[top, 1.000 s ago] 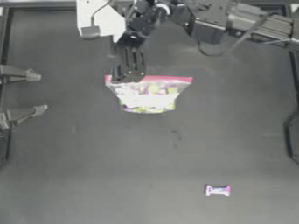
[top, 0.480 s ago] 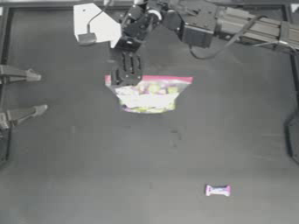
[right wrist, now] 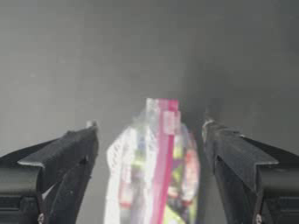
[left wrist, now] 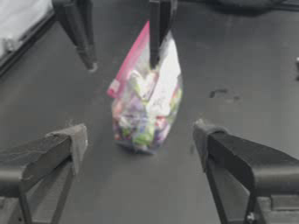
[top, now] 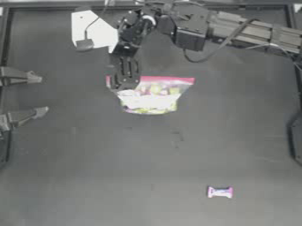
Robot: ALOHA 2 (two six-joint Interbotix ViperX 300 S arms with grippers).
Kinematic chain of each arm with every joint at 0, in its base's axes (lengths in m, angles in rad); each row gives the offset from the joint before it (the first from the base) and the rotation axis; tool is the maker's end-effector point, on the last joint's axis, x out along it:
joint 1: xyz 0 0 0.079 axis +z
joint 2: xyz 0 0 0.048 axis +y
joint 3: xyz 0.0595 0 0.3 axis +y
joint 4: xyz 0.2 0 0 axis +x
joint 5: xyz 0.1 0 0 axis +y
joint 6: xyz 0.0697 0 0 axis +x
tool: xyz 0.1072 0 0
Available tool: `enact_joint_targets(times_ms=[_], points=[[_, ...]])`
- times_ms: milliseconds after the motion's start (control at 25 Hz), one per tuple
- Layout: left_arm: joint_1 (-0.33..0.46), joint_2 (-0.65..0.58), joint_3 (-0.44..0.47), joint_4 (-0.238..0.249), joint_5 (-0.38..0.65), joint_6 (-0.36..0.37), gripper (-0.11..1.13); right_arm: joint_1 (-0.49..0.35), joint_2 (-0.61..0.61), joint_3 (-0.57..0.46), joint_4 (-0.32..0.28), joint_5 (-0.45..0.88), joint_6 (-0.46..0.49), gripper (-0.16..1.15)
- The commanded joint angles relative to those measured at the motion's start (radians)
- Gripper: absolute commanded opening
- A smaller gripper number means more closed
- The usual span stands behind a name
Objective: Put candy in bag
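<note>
Top view, right gripper (top: 125, 78) spread over bag (top: 154, 93), left gripper (top: 36, 95) parked apart

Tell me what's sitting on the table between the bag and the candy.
Nothing: in the top view, only bare dark table lies between the bag and the candy.

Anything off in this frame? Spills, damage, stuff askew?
No spill or damage visible. The bag stands with its pink seal strip between the open jaws of the right gripper. The candy lies alone, far from the bag. The left gripper waits open at the table's left edge.
</note>
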Motion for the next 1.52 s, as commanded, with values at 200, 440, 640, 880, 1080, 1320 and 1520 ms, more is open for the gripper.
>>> enact_joint_targets(times_ms=[200, 440, 640, 880, 1080, 1320, 1520], points=[[0.002, 0.008, -0.012, -0.002, -0.005, -0.002, 1.01, 0.002, 0.012, -0.069, 0.017, 0.025, -0.012, 0.98], [0.002, 0.008, -0.012, -0.002, -0.005, -0.002, 1.01, -0.006, 0.032, -0.084, 0.017, 0.034, -0.012, 0.98], [0.002, 0.008, -0.014, -0.002, -0.005, -0.002, 1.01, -0.009, 0.038, -0.084, 0.015, 0.035, -0.014, 0.98], [0.002, 0.008, -0.012, -0.002, -0.006, -0.002, 1.01, -0.014, 0.046, -0.084, 0.017, 0.040, -0.014, 0.98], [0.002, 0.008, -0.012, -0.002, -0.006, -0.002, 1.01, -0.014, 0.049, -0.083, 0.017, 0.040, -0.014, 0.98], [0.002, 0.008, -0.014, -0.002, -0.006, -0.002, 1.01, -0.014, 0.057, -0.084, 0.028, 0.052, -0.015, 0.98], [0.002, 0.008, -0.012, -0.002, -0.006, -0.002, 1.01, -0.014, 0.061, -0.084, 0.028, 0.055, -0.015, 0.94]])
